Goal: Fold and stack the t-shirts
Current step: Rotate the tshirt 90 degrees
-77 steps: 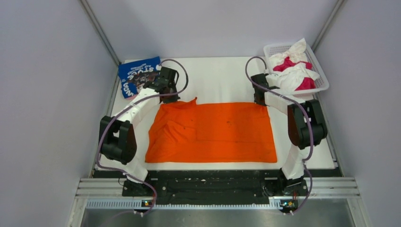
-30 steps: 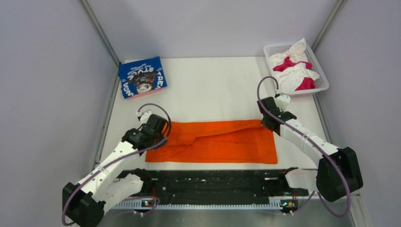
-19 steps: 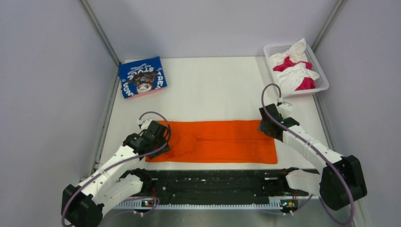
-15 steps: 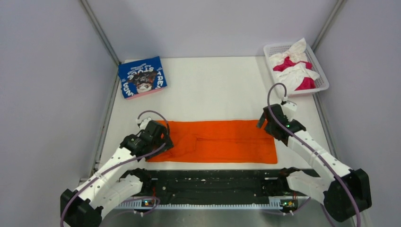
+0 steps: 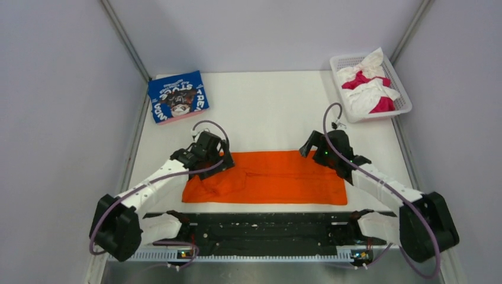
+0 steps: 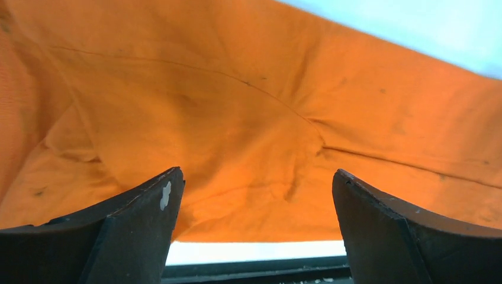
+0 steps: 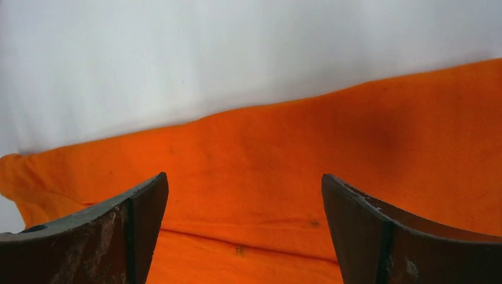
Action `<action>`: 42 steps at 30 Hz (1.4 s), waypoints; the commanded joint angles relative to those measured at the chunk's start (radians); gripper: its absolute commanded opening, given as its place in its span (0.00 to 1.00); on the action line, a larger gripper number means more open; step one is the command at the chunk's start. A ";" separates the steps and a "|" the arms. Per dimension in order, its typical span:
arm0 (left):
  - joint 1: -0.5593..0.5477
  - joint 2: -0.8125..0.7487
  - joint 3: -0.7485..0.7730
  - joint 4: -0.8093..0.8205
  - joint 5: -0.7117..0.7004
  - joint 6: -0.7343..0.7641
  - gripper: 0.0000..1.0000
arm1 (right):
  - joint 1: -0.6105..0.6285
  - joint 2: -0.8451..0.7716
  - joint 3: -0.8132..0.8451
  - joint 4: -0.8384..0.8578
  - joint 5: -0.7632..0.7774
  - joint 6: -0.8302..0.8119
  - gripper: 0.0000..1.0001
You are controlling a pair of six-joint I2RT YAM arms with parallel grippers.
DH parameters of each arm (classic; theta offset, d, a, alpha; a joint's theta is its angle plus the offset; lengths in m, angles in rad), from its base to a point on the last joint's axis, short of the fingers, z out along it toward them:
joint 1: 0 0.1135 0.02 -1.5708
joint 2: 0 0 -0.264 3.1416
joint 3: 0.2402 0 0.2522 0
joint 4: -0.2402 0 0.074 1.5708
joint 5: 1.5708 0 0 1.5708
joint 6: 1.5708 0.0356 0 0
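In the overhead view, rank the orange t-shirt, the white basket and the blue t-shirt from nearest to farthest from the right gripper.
1. orange t-shirt: lies directly beneath the right gripper, at the table's near middle.
2. white basket: at the far right corner, beyond the gripper.
3. blue t-shirt: at the far left corner, across the table.

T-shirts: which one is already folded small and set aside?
The blue t-shirt with white lettering, a neat rectangle at the far left corner. The orange t-shirt is a long strip; the white and magenta ones lie crumpled in the basket.
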 commanded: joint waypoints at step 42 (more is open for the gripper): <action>0.152 1.489 1.613 0.719 0.368 -0.172 0.99 | 0.316 -0.149 -0.050 0.062 0.047 -0.100 0.99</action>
